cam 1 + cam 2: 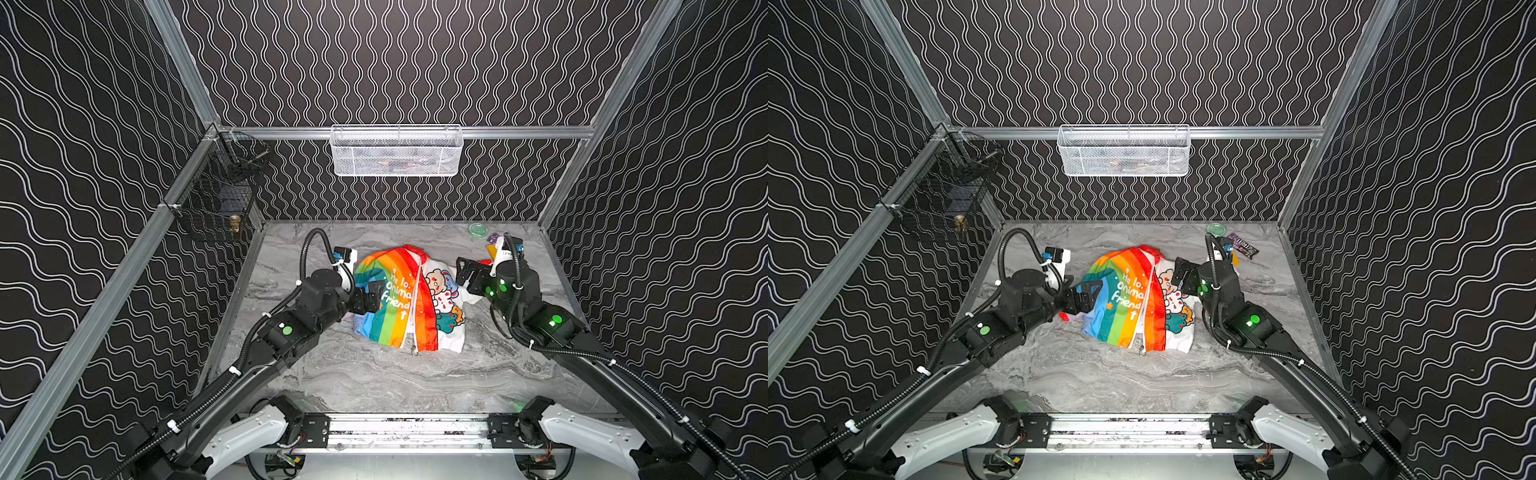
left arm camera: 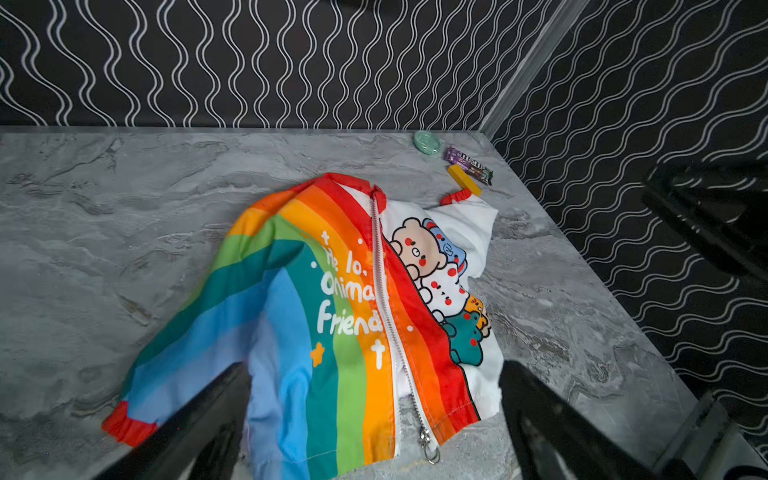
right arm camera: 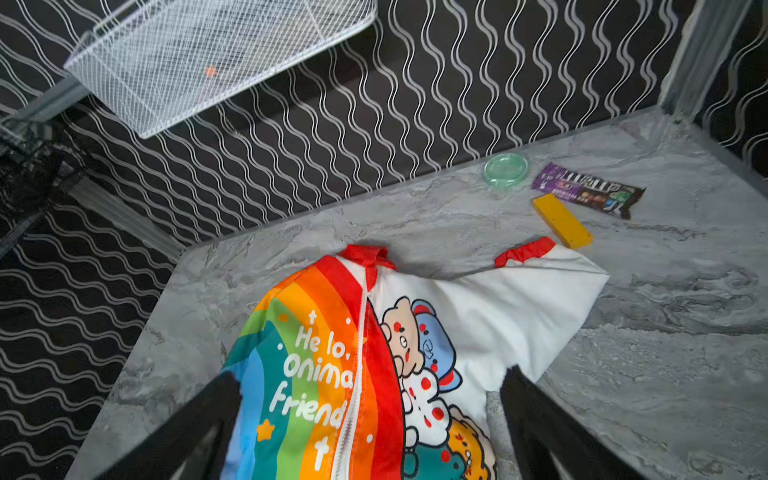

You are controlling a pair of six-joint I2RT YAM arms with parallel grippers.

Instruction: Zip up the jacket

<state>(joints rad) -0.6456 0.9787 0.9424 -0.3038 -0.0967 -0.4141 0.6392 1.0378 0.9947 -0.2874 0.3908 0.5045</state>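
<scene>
Marble tabletop (image 1: pixel 374 386) held your jacket (image 1: pixel 386 299), zipper (image 2: pixel 384 291) axis near-to-far, pull (image 2: pixel 430 451) at the near hem nearer your left gripper (image 2: pixel 374 368) than right gripper (image 3: pixel 372 374), both gaping empty.

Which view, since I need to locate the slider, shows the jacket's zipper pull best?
The left wrist view: the zipper pull lies large and sharp at the hem of the jacket. Both top views show the pull tiny; the right wrist view cuts it off.

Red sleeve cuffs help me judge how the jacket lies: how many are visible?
2. One red cuff ends the rainbow-striped sleeve; the other cuff ends the white sleeve, beside the yellow block. No more seem hidden.
</scene>
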